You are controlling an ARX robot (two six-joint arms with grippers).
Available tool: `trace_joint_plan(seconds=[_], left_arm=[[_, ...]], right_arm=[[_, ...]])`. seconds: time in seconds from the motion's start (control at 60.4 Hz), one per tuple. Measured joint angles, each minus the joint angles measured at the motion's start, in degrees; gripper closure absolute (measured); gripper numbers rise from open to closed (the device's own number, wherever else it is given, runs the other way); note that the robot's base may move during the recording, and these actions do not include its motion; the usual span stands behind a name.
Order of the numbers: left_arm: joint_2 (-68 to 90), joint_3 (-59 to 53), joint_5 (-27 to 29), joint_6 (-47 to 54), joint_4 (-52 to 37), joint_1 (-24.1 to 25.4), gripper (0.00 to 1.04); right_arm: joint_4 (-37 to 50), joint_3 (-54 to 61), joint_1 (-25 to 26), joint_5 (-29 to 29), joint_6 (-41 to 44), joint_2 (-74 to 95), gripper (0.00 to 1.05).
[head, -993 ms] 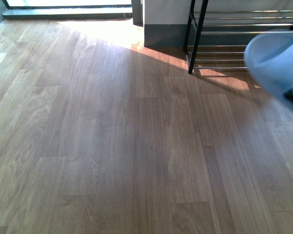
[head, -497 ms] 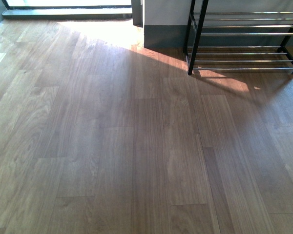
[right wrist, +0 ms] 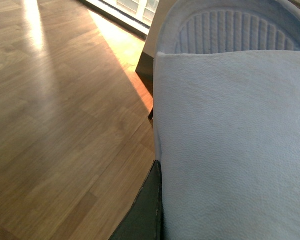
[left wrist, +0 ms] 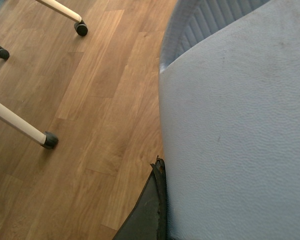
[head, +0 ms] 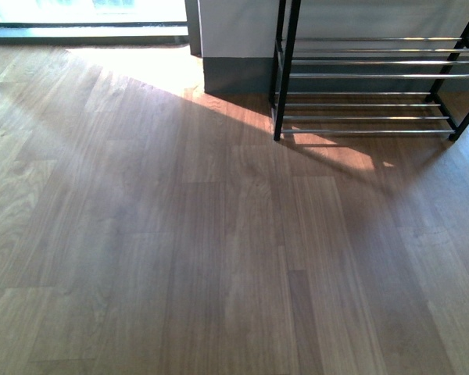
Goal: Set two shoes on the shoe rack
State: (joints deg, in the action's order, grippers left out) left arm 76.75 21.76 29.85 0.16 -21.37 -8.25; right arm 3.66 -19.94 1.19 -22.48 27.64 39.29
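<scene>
The shoe rack (head: 367, 76), a black frame with thin chrome bars, stands against the wall at the far right of the front view, and its shelves hold nothing. The two shoes are in my grippers. Neither arm shows in the front view. In the left wrist view my left gripper (left wrist: 175, 200) is shut on a pale blue slide (left wrist: 235, 140); one dark finger (left wrist: 151, 215) presses against its strap. In the right wrist view my right gripper (right wrist: 175, 200) is shut on another pale blue slide (right wrist: 230, 145) in the same way, above the wooden floor.
Wooden floor (head: 180, 258) fills the front view, with a sunlit patch by the window. A grey-based wall corner (head: 234, 74) stands left of the rack. White legs with black feet (left wrist: 49, 140) stand on the floor in the left wrist view.
A pale blue slide at the right edge of the front view earlier has left it. The view has since shifted, bringing more of the rack into view.
</scene>
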Motion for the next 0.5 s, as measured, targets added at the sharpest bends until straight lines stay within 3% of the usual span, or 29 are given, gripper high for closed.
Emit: trace_joint_plan(seconds=[0.497], left_arm=[[0.0,-0.1,0.0,0.0,0.0,-0.2,1.03]], right_arm=[[0.0,0.0,0.0,0.1,0.0,0.0,1.03]])
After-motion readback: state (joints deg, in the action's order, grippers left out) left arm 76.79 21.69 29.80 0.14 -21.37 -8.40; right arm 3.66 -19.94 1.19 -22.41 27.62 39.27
